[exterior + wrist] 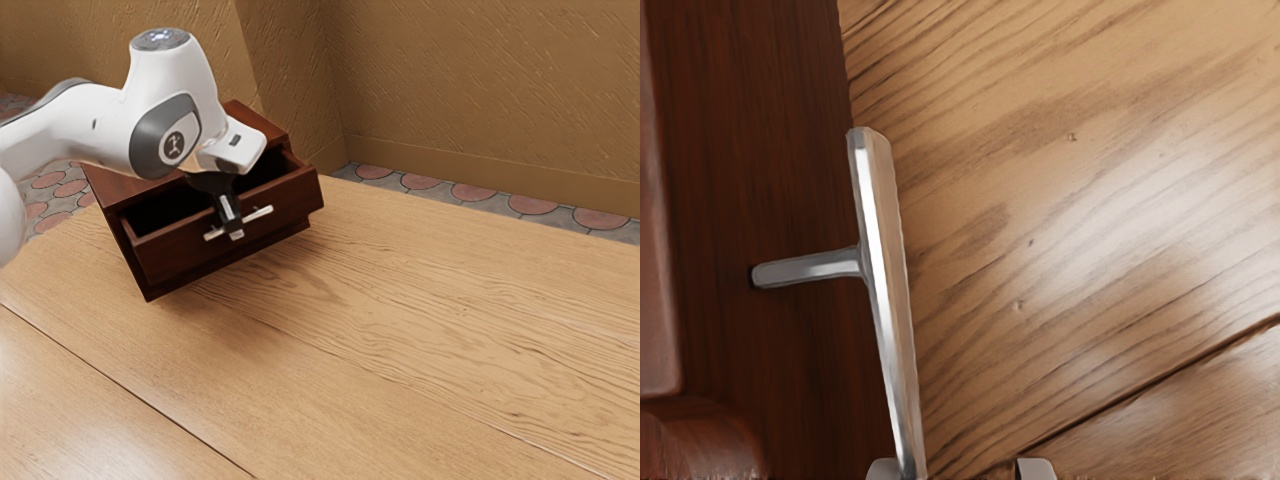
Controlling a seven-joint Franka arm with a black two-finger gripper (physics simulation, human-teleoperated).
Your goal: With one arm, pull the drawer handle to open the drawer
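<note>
A small dark-wood cabinet (258, 122) stands on the table at the exterior view's upper left. Its drawer (285, 205) is slid part way out, and its dark inside shows from above. A silver bar handle (240, 222) is fixed on a short post to the drawer front. My black gripper (234, 230) reaches down over the drawer front, straddling the bar. In the wrist view the handle (880, 300) runs along the drawer front (750, 180). Near one fingertip (885, 468) the bar passes, and the other fingertip (1035, 468) stands well off it. The gripper is open.
The light wooden table (400, 330) stretches wide toward the exterior view's right and front. Behind it are a tan wall (480, 80) and a tiled floor strip (530, 203). My white arm (110, 125) hangs over the cabinet's top.
</note>
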